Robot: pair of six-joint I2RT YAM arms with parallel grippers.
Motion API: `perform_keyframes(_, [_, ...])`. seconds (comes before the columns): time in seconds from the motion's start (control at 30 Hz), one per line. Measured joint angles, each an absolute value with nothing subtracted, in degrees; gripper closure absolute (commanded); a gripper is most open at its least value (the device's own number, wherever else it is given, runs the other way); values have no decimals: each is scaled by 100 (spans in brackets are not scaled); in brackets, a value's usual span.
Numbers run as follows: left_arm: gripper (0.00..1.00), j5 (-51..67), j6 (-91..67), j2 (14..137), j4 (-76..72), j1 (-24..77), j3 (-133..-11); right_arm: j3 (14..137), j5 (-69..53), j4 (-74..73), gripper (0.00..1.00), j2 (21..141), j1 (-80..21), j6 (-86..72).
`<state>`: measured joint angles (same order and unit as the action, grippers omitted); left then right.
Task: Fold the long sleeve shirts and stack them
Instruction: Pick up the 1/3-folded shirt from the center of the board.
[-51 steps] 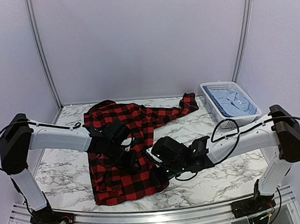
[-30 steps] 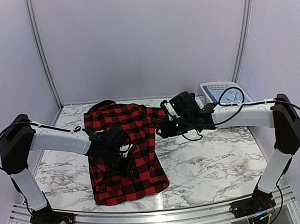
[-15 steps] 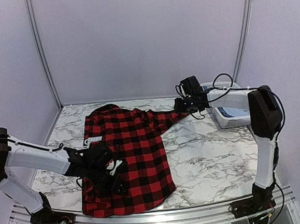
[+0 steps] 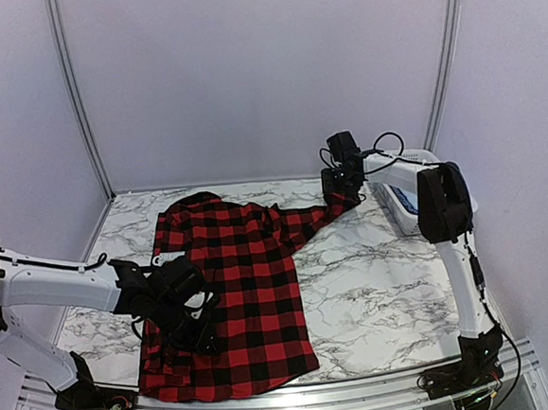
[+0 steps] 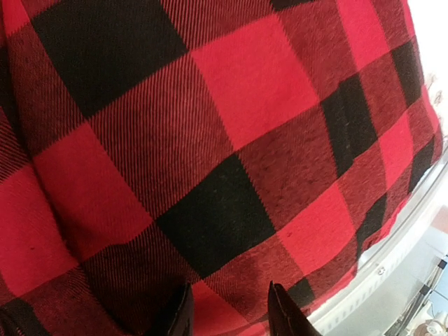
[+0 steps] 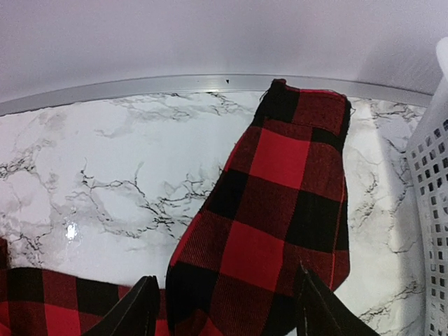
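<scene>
The red-and-black checked long sleeve shirt point(image 4: 247, 283) lies spread on the marble table point(image 4: 384, 282), hem at the near edge. One sleeve point(image 4: 313, 216) stretches right toward the back. My left gripper point(image 4: 196, 323) sits on the shirt's lower left; in the left wrist view the check cloth point(image 5: 231, 140) fills the frame and lies flat beneath the part-open jaws of this gripper point(image 5: 228, 287). My right gripper point(image 4: 341, 188) hovers over the sleeve end. The right wrist view shows it point(image 6: 227, 273) open, its jaws astride the flat sleeve point(image 6: 280, 210). A sliver of the pale blue shirt point(image 4: 400, 199) shows in the basket.
The white lattice basket point(image 6: 434, 210) stands just right of the sleeve cuff point(image 6: 308, 112), largely hidden by the right arm in the top view. The back rail point(image 6: 175, 84) runs close behind the cuff. The near table rail point(image 5: 392, 266) is right by the shirt's hem.
The left gripper has drawn the shirt's body toward the near edge. The right arm moved over to the sleeve at the back right and opened its jaws wider.
</scene>
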<state>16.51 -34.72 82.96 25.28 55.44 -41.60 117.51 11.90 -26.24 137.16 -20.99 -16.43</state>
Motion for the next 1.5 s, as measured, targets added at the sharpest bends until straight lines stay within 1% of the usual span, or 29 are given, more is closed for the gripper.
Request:
perform_keyframes(0.13, [62,1529,-3446,8294,2786,5454,-4569,12368,1199,-2906,37,14208,-2099,-1551])
perform_keyframes(0.2, [62,1490,-3415,8296,2884,5393,-4853,12453,1199,-2998,40,14344,-2099,-1527])
perform_keyframes(0.3, [62,1485,-3330,8401,2987,5356,-5356,12464,1188,-3138,52,14494,-2099,-1507])
perform_keyframes(0.43, [62,1391,-3210,8864,3035,5443,-6184,12352,1144,-3170,66,14516,-2099,-1514])
perform_keyframes(0.6, [62,985,-3262,9472,3218,6003,-6888,11869,991,-2921,74,14309,-2097,-1540])
perform_keyframes(0.7, [62,628,-3371,9942,3389,6547,-7397,11657,851,-2882,74,14127,-2097,-1544])
perform_keyframes(0.8, [63,239,-3500,10632,3627,7129,-8211,11544,679,-2788,74,13970,-2095,-1557])
perform_keyframes(0.93, [63,-36,-3658,11358,3721,7592,-8960,11452,482,-2692,74,13773,-2084,-1566])
perform_keyframes(1.17, [65,-163,-3872,12068,3911,7968,-9426,11424,180,-2523,74,13520,-2080,-1616])
perform_keyframes(1.5, [67,-467,-4003,12558,4287,8171,-9859,10838,-99,-2272,74,13251,-2075,-1673])
